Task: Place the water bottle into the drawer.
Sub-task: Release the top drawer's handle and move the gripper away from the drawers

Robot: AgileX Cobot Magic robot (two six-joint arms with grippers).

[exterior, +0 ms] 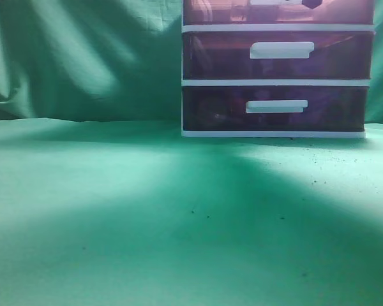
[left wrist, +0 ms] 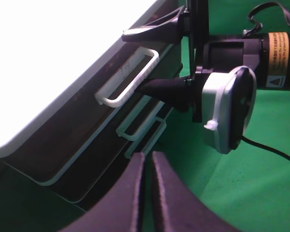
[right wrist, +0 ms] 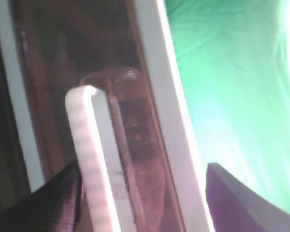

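The left gripper (left wrist: 148,166) hung with jaws closed and empty, above and in front of the drawer (left wrist: 87,104). That top drawer sat in its unit (exterior: 277,81), looking shut. Right of it, the right gripper (left wrist: 152,62) stood open, its fingers (left wrist: 166,91) straddling the handle (left wrist: 128,77). A bottle-like shape (right wrist: 128,125) showed blurrily inside the drawer.

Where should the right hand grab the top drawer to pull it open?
Take the white bar handle on the drawer front, coming straight at the front. The bar stands off the panel, leaving a gap for a finger behind it. The right hand already straddles it, open.
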